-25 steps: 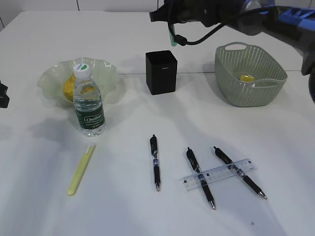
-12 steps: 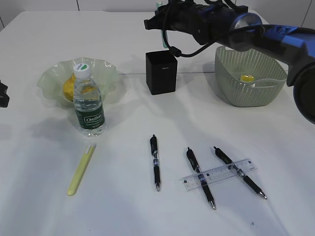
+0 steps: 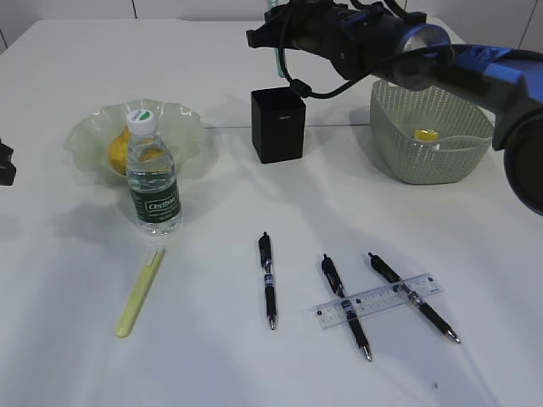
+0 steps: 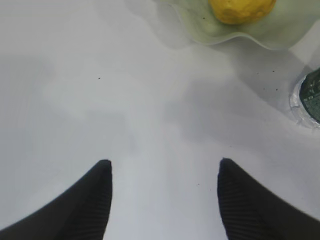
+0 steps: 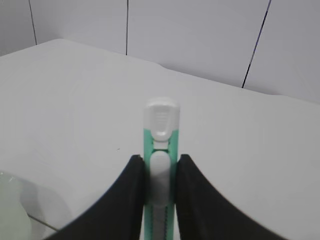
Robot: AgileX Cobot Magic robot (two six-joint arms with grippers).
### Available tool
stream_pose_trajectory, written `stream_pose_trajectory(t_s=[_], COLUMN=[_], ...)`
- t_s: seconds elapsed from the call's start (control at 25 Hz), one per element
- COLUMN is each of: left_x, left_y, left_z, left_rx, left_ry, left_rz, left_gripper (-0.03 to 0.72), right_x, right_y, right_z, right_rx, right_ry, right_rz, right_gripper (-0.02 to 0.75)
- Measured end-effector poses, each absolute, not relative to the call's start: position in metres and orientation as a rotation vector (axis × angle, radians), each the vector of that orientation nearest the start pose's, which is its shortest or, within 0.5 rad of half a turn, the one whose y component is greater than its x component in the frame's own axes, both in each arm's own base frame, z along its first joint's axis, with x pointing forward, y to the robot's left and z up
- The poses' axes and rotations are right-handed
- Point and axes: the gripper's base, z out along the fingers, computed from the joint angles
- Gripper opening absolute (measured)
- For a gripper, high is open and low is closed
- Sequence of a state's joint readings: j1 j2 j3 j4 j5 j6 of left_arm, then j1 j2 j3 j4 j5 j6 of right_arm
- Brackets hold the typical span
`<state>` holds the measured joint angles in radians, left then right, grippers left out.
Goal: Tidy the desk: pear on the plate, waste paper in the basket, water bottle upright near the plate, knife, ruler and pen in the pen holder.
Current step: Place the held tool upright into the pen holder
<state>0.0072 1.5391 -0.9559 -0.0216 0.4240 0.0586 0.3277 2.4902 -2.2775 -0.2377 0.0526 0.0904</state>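
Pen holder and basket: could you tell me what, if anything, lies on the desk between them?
Nothing does. In the exterior view the desk is bare between the pen holder and the basket; only the right arm passes above that stretch.

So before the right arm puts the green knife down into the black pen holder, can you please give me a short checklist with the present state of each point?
1. Knife held firmly between the right gripper fingers: ok.
2. Pen holder upright with its mouth open: ok.
3. Knife directly above the holder's mouth: cannot tell; in the exterior view it hangs near the holder, but depth is unclear.
4. Basket clear of the holder: ok, a gap beside it.
5. Left gripper out of the way: ok, open over bare desk near the plate.
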Motion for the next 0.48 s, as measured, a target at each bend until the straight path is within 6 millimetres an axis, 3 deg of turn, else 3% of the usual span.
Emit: stream_pose_trajectory(t_s=[0.48], left_x=[0.316], left_y=[0.001], left_z=[0.234], left_rx=[0.043], left_ry=[2.49], left_rz=[0.008], left_gripper=[0.465], right_x=[0.563], right_y=[0.19], right_z=[0.209], right_rx=[-0.402], right_ry=[1.751], right_rz=[0.128], right_gripper=[0.141])
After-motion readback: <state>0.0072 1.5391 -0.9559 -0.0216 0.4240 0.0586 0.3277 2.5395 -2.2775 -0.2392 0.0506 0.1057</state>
